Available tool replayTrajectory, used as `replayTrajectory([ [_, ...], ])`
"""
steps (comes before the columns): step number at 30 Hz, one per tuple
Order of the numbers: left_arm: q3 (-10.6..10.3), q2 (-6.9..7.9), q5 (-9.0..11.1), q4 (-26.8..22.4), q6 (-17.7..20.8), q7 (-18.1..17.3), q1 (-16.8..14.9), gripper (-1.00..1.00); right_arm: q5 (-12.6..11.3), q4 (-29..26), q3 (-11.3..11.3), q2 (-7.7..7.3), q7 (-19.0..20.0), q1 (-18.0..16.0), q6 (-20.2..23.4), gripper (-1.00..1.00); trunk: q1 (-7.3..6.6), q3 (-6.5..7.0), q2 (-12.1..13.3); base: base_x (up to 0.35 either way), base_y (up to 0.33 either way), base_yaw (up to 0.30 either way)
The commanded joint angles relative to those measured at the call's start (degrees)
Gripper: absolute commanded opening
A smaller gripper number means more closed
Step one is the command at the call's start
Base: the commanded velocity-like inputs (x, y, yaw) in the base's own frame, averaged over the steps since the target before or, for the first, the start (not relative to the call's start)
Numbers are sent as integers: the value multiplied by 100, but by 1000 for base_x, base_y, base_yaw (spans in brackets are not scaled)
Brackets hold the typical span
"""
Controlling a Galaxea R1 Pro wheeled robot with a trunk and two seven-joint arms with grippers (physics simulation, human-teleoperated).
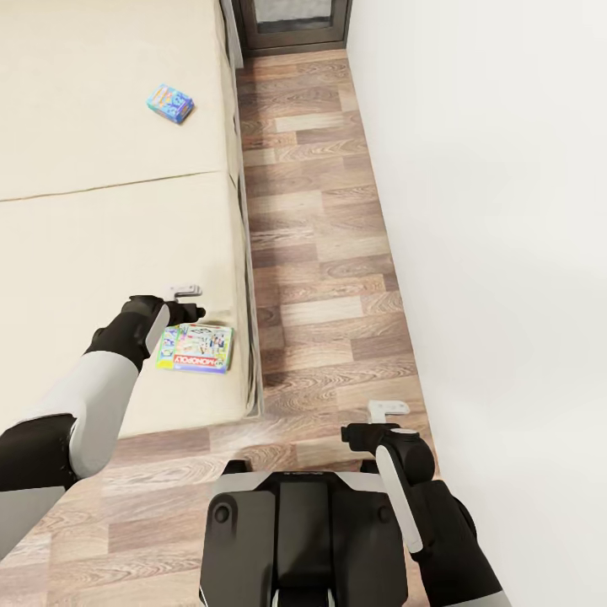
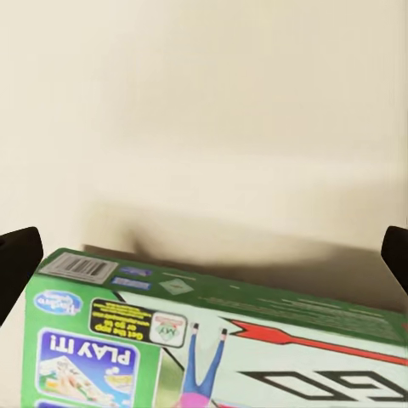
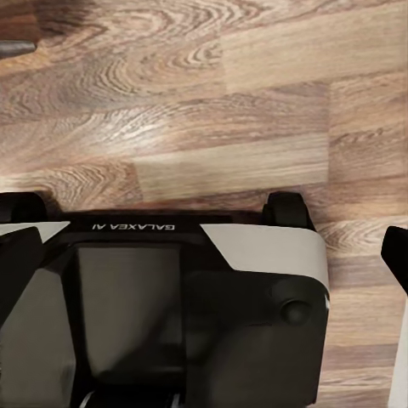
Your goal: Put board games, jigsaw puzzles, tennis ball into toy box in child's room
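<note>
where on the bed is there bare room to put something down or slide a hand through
The widest bare mattress lies between the small blue game and the Monopoly box, on both sides of the seam. The strip along the bed's floor-side edge beyond the Monopoly box is bare too. It is crowded only at the near corner, where the left hand hovers at the box, fingers spread apart.

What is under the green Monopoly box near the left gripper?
The Monopoly box lies flat on the beige mattress, near its floor-side edge. The open left gripper hovers at its far edge. Whatever the box covers is hidden; only mattress shows around it.
</note>
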Motion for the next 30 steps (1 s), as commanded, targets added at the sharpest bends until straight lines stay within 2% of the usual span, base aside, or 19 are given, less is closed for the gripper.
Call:
replayTrajectory([
  [1,26,-4,-57,-7,26,-21,-2,100,-60,-5,6,2,-58,-3,17,100,3,-6,-9,-6,-7,0],
  [10,26,-4,-57,-7,25,-24,1,100,-61,-5,8,10,-58,-3,17,100,3,-19,-9,-2,-3,0],
  [24,34,3,-63,-7,17,-23,5,100,-66,-5,8,10,-58,-3,17,100,3,-137,-9,0,0,0],
  [30,34,127,-61,-7,-208,-24,2,100,-60,-5,8,11,-56,-3,17,100,3,-193,-9,0,0,0],
])
